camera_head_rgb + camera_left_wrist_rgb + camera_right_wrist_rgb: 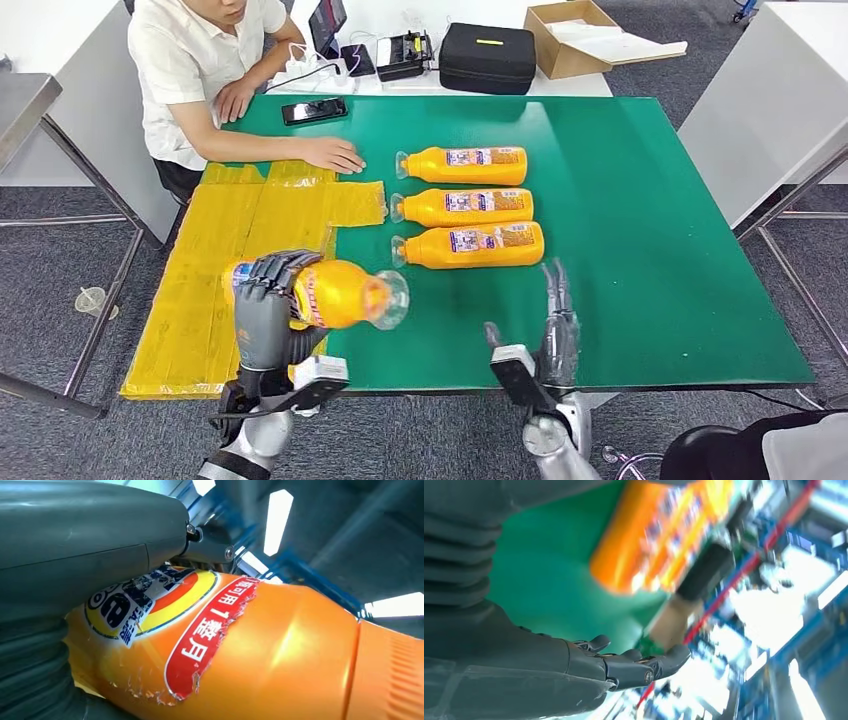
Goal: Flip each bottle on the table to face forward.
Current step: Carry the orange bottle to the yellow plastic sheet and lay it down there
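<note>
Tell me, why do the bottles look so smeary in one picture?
Right wrist view: bottles are motion-blurred, while the right hand stays sharp. Left wrist view: held bottle is crisp, with glare off bright ceiling lights. Head view: evenly lit, sharp.

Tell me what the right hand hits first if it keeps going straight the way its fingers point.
Hard to say. The right hand is open, fingers aimed away from the robot across the green table. Depth is unclear, so it might meet a bottle or miss them all.
</note>
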### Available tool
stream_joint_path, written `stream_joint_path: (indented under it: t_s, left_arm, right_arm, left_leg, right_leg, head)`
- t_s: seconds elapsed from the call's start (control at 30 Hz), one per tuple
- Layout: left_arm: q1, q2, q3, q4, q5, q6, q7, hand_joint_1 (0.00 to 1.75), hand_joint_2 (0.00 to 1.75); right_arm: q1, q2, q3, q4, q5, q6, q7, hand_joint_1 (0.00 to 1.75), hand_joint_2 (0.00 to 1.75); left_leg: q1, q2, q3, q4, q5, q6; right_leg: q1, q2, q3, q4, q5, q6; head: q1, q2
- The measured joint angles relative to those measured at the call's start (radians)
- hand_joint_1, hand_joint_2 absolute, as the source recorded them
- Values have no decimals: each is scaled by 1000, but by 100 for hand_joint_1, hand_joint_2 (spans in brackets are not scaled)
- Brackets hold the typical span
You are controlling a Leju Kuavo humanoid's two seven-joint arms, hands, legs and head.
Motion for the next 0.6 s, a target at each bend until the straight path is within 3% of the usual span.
stream_joint_path:
  t_s: [0.07,0.13,0.37,0.47,0.6]
  left_arm:
    - [0,-11,63,1,-110,1,13,164,175]
    - [0,-20,105,1,-120,2,18,164,175]
    - [-1,-37,167,4,-149,3,33,158,175]
    - [-24,-38,187,46,-340,3,125,159,175]
    - [-111,-22,183,202,-524,3,277,158,175]
  right_arm:
    - [13,6,-25,-51,-5,0,-1,0,0]
    - [25,11,-41,-86,-5,0,-2,0,0]
    - [39,19,-66,-143,-9,0,-2,0,0]
    - [36,19,-47,-149,-41,0,-2,0,0]
    - [11,19,11,-143,-85,3,-2,0,175]
  left_leg:
    - [0,2,1,0,0,0]
    - [0,3,1,0,0,0]
    - [0,2,1,0,0,0]
    - [0,1,1,0,0,0]
    - [0,2,1,0,1,0]
  right_leg:
    - [0,1,0,0,0,0]
    - [0,1,0,0,0,0]
    - [0,1,0,0,0,0]
    - [0,0,0,0,0,0]
    - [0,1,0,0,1,0]
  head:
    - [0,0]
    - [0,0]
    - [0,0]
    - [0,0]
    - [0,0]
